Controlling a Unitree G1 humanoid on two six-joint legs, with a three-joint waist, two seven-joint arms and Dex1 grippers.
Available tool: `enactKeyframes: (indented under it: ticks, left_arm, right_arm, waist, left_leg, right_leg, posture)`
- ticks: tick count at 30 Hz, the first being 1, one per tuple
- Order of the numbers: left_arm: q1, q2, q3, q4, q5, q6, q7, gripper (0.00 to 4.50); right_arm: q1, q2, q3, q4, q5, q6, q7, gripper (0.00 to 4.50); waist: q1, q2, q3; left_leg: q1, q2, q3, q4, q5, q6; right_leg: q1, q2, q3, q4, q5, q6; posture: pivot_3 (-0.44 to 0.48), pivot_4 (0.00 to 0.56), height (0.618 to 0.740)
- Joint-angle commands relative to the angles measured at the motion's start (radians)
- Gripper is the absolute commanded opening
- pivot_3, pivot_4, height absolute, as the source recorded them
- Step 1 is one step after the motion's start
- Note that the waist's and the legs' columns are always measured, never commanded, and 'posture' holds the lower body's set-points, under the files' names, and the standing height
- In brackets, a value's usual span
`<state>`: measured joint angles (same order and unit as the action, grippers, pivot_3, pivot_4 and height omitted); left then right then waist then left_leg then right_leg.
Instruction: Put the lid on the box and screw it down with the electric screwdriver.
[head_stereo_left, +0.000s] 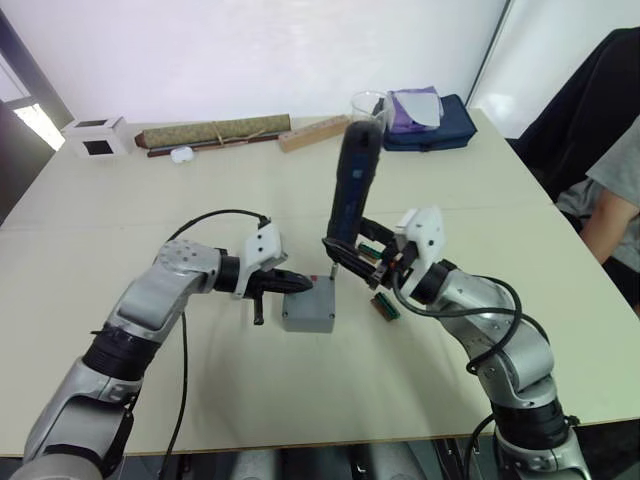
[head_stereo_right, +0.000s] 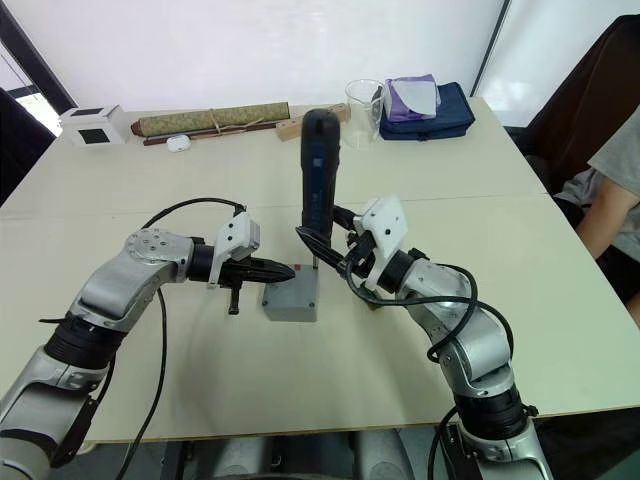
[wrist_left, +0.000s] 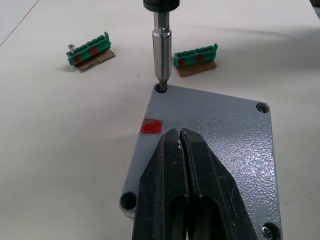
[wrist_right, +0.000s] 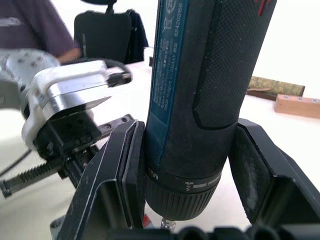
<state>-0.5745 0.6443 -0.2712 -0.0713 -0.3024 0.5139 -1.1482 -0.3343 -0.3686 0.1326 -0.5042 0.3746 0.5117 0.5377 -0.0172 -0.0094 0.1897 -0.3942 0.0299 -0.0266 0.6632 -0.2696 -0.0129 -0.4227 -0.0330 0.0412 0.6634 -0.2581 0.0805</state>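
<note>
The grey box (head_stereo_left: 306, 318) stands mid-table with the lid (wrist_left: 215, 130) lying flat on top; a red mark sits near one lid corner. My left gripper (wrist_left: 180, 134) is shut, its tips resting on the lid with nothing between them. The dark electric screwdriver (head_stereo_left: 355, 185) stands almost upright, and my right gripper (wrist_right: 190, 190) is shut on its lower body, one finger (wrist_right: 120, 175) on each side. Its metal bit (wrist_left: 161, 50) reaches down into the lid's corner hole next to the red mark. What is inside the box is hidden.
Two green terminal blocks (wrist_left: 89, 50) (wrist_left: 196, 54) lie just to the right of the box. Along the far edge are a white cube (head_stereo_left: 97, 137), a rolled olive mat (head_stereo_left: 215, 131), a wooden block (head_stereo_left: 313, 133), a glass beaker (head_stereo_left: 368, 105) and a blue pouch (head_stereo_left: 430, 125). A person (head_stereo_left: 610, 200) sits at the right.
</note>
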Motion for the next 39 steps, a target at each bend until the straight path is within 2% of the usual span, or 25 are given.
enactKeyframes:
  ticks: [1, 10, 15, 39]
  left_arm:
    - [0.015, 0.002, -0.032, 0.011, 0.026, 0.008, -0.01, 0.0]
    - [0.07, 0.009, -0.045, -0.025, 0.031, 0.027, -0.009, 0.0]
    - [0.079, 0.013, -0.061, -0.03, 0.049, 0.024, -0.009, 0.0]
    - [0.079, -0.009, -0.068, -0.034, 0.038, 0.043, -0.005, 0.0]
  right_arm:
    - [0.0, -0.009, 0.035, 0.021, -0.024, 0.029, -0.001, 2.09]
    - [0.045, -0.01, 0.112, 0.041, -0.104, 0.096, -0.085, 2.09]
    - [0.048, -0.004, 0.11, 0.045, -0.105, 0.102, -0.1, 2.09]
    - [0.053, -0.02, 0.092, 0.014, -0.096, 0.119, -0.105, 2.09]
  waist:
    - [0.0, 0.0, 0.0]
    - [0.001, -0.003, -0.02]
    - [0.0, -0.007, -0.027]
    - [0.003, -0.006, -0.032]
  left_leg:
    - [0.002, 0.0, 0.0, 0.0, 0.0, 0.0]
    - [0.006, 0.001, 0.0, -0.001, -0.001, 0.001]
    - [0.023, 0.001, 0.0, -0.011, -0.002, 0.002]
    - [0.023, 0.001, -0.002, -0.015, -0.002, 0.002]
  right_leg:
    - [0.002, 0.0, 0.0, 0.0, 0.0, 0.0]
    - [0.006, 0.001, 0.0, -0.001, -0.001, -0.002]
    - [0.024, 0.002, 0.001, -0.011, -0.008, -0.009]
    - [0.024, 0.003, 0.001, -0.015, -0.008, -0.009]
  posture:
    - [0.0, 0.15, 0.74]
    - [0.0, 0.15, 0.74]
    - [0.0, 0.15, 0.74]
    - [0.0, 0.15, 0.74]
